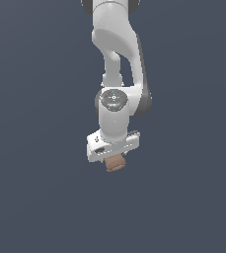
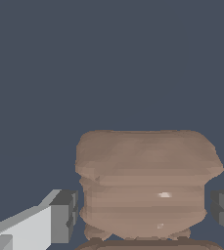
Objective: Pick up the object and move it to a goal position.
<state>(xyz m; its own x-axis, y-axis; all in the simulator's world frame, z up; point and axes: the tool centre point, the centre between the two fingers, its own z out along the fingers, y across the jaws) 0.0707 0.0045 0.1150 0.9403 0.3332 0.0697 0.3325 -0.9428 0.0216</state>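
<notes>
The object [image 1: 115, 163] is a small brown barrel-shaped lump with darker ridges. It hangs directly under the white hand, tilted the same way as the hand. My gripper [image 1: 115, 162] is shut on it, and the fingers themselves are hidden in the exterior view. In the wrist view the object [image 2: 145, 180] fills the space between the two dark finger pads [image 2: 65, 215], which sit close against its sides. The gripper [image 2: 145, 215] holds it around the narrower lower part, and the wider end points away from the hand.
The white arm [image 1: 117, 59] comes down from the top centre of the exterior view. Around it there is only a plain dark blue-grey surface [image 1: 35, 197], with no other objects or edges in view.
</notes>
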